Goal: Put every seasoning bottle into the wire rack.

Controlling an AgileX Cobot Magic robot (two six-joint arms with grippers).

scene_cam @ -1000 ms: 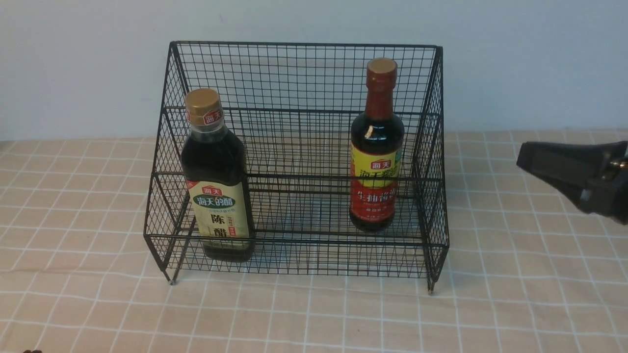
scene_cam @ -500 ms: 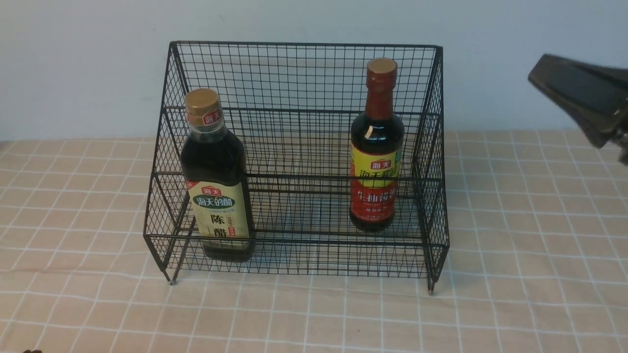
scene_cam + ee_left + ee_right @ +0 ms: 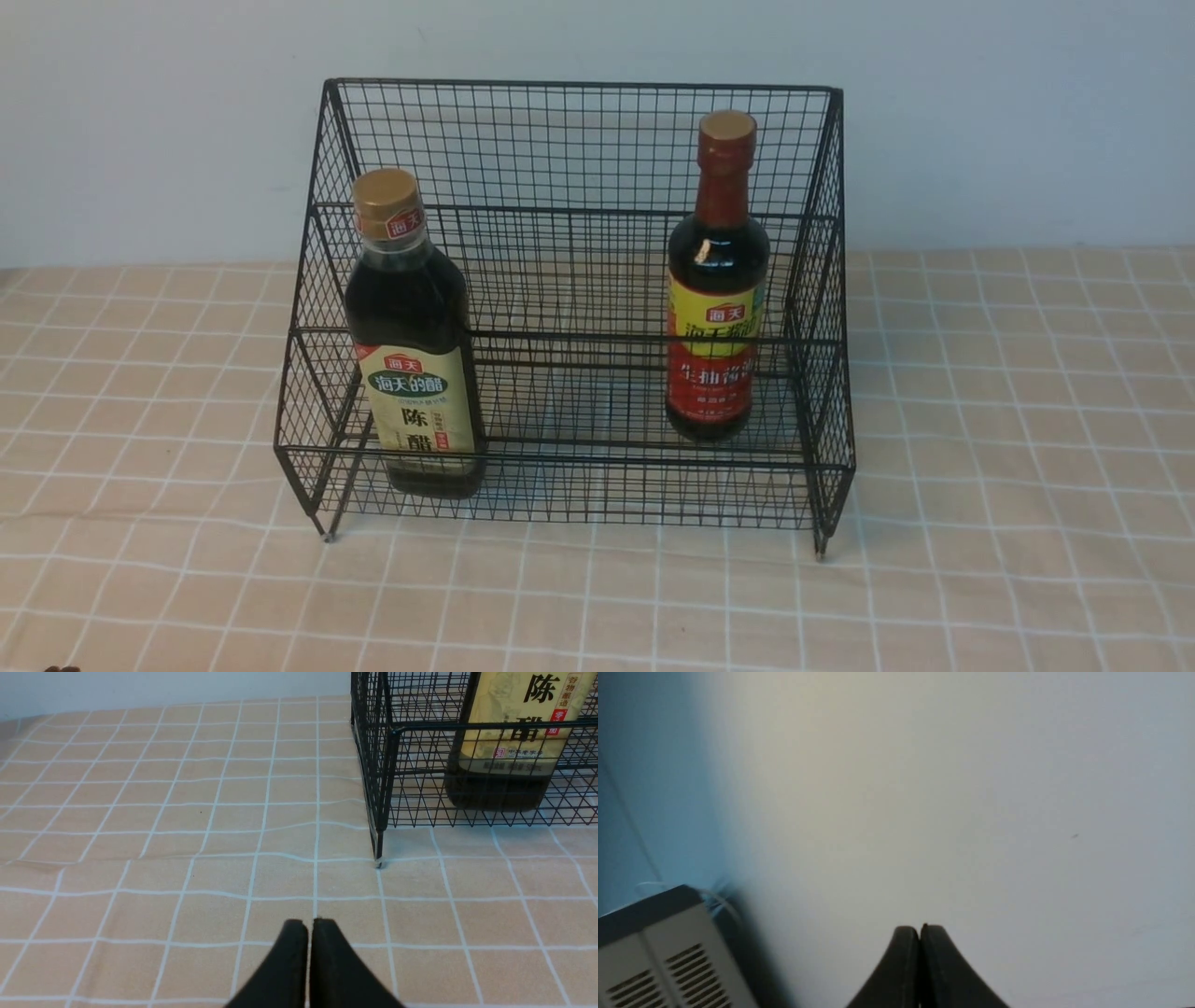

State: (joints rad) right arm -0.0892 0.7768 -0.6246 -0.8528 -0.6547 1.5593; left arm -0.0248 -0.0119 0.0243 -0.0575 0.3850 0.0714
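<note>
Left gripper (image 3: 310,926): fingers brought together, nothing between them. In the left wrist view its tips show over the checked tablecloth (image 3: 224,877), with a front corner of the wire rack (image 3: 395,730) and the lower part of the gold-capped bottle (image 3: 514,756) in sight. Both lie apart from the tips, farther off; no contact.

Right gripper (image 3: 920,933): fingers likewise closed on nothing. Its wrist view takes in a pale wall (image 3: 948,812) and a blurred grey cabinet-like object with slotted panels (image 3: 677,956); neither bottle nor rack appears there. In the front view the right arm is out of frame, so its distance to the bottles cannot be read.

Container: black wire-mesh rack, stepped, standing on the cloth on small feet, light wall behind. Contents: two bottles of dark liquid, both inside.
- Gold-capped bottle: squarish, beige-green label, at the rack's left end. Leans slightly, cap toward the left; base behind the low front mesh.
- Red-necked bottle (image 3: 717,280): round, long neck, yellow label above red, toward the rack's right end. Near upright, base set farther back than that of the squarish bottle.

The two bottles stand well apart, open rack space between them. Neither is touched by a gripper.
</note>
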